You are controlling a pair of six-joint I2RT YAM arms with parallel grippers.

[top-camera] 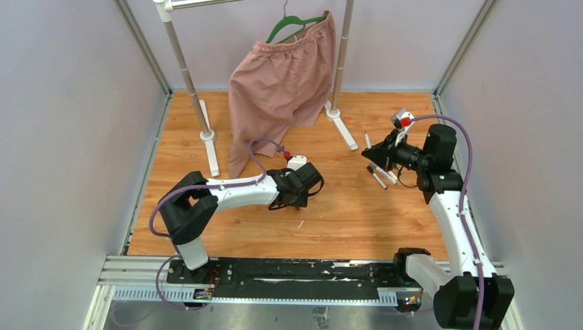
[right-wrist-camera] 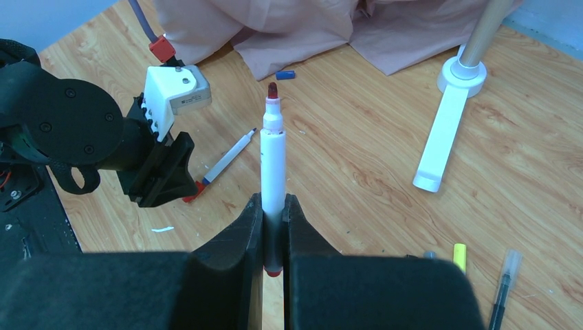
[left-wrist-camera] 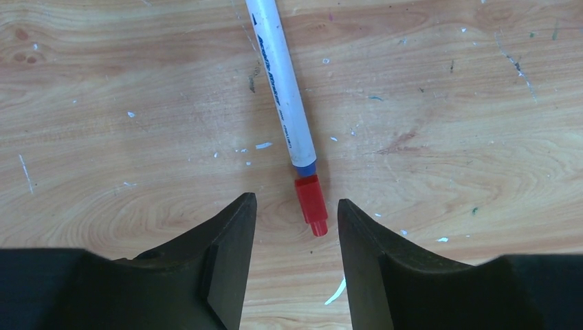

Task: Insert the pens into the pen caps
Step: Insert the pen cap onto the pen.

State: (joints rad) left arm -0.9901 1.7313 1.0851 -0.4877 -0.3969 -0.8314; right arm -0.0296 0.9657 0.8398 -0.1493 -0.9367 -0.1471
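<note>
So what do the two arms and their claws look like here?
The left arm and right arm both have white links between chunky black joints, and a purple cable loops along each. The left claw and right claw each have two matte black wedge-shaped fingers tapering to the tips. A white camera box with a red plug sits on the left wrist.

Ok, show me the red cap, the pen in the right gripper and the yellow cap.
red cap (left-wrist-camera: 309, 198), left wrist view, on its wide body.
pen (right-wrist-camera: 273, 161), right wrist view, mid white barrel.
yellow cap (right-wrist-camera: 459, 257), right wrist view, its middle.
</note>
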